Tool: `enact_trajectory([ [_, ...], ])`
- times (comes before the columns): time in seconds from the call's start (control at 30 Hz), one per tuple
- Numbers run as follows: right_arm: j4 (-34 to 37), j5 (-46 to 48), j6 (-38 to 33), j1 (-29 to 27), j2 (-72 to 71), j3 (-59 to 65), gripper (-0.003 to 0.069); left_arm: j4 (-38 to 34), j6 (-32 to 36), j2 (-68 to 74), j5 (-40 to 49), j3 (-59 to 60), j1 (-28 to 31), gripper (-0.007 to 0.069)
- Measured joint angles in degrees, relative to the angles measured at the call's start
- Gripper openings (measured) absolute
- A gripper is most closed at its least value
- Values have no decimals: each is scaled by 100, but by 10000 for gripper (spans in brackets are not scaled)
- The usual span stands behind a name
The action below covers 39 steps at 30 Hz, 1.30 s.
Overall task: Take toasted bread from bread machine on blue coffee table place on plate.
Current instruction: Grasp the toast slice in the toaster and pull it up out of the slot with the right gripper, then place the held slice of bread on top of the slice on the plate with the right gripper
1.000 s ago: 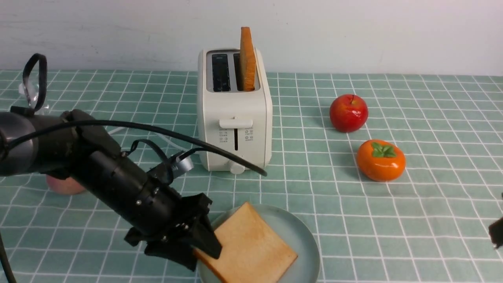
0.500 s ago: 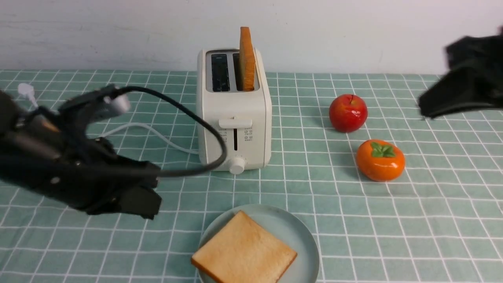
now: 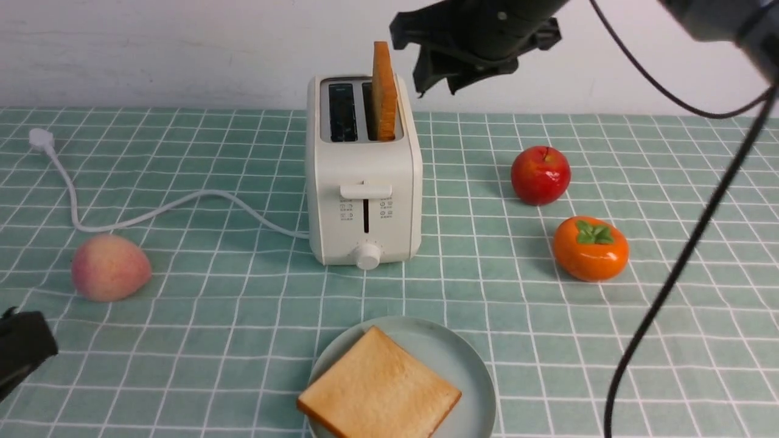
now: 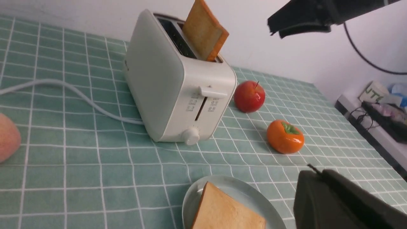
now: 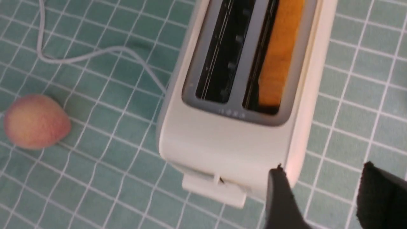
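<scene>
The cream-white bread machine [image 3: 364, 182] stands on the blue coffee table [image 3: 243, 340]. One toasted bread slice [image 3: 383, 91] stands upright in its right slot; the left slot is empty. A second slice [image 3: 378, 395] lies flat on the pale plate [image 3: 471, 371] at the front. My right gripper [image 3: 439, 85] is open, hanging just right of and level with the top of the upright slice, which shows orange in the right wrist view [image 5: 278, 57], beyond that gripper [image 5: 322, 168]. My left gripper [image 3: 21, 350] sits at the lower left edge; its fingers [image 4: 310, 178] look closed together and empty.
A red apple [image 3: 540, 175] and an orange persimmon [image 3: 590, 248] lie right of the toaster. A peach [image 3: 111, 267] lies at the left. The white cord [image 3: 182, 199] runs left to its plug [image 3: 39, 140]. A cluttered shelf [image 4: 381, 111] stands beyond the table's right edge.
My left gripper let go of the slice on the plate and drew back to the lower left. My right arm swung in from the right to above the toaster.
</scene>
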Motion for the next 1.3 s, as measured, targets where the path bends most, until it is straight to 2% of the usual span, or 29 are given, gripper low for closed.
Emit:
enact_trajectory([
  [0.13, 0, -391, 87, 11, 439, -372, 491, 399, -98, -105, 9, -1, 0, -14],
  [0.17, 0, -428, 87, 11, 459, -376, 491, 417, -98, -105, 9, -1, 0, -14],
  [0.23, -5, -887, 98, 11, 694, -413, 535, 634, -141, -105, 75, -1, 0, -14],
  [0.37, -39, -1520, 98, 11, 1006, -413, 536, 709, -159, -105, 176, -1, 0, -14],
  [0.43, -93, -1765, 98, 11, 1171, -413, 487, 714, -159, -105, 212, -1, 0, -14],
  [0.47, -100, -1779, 98, 11, 1181, -413, 487, 714, -159, -105, 212, -1, 0, -14],
  [0.53, -218, -1810, 98, 11, 1285, -413, 318, 640, -159, -105, 217, -1, 0, -14],
  [0.57, -232, -1810, 98, 11, 1291, -413, 301, 626, -159, -105, 217, -1, 0, -14],
  [0.6, -332, -1810, 104, 11, 1297, -421, 169, 581, -159, -105, 217, -1, 0, -14],
  [0.63, -386, -1771, 110, 22, 1281, -474, 94, 523, -159, -105, 217, -1, 0, -14],
  [0.73, -522, -1616, 115, 39, 1183, -649, 87, 479, -159, -105, 217, -1, 0, -14],
  [0.93, -882, -129, -367, 41, -247, -1190, 96, 479, -159, -105, 194, -1, 0, -14],
  [1.03, -920, 208, -550, -49, -982, -1170, 96, 479, -159, -105, 47, 1, 0, -14],
  [1.13, -818, 256, -572, -193, -1828, -486, 96, 484, -98, -105, -175, 1, 0, -14],
  [1.3, -203, 299, -771, -243, -2886, 2078, 96, 484, -6, -100, -163, 21, 0, -14],
])
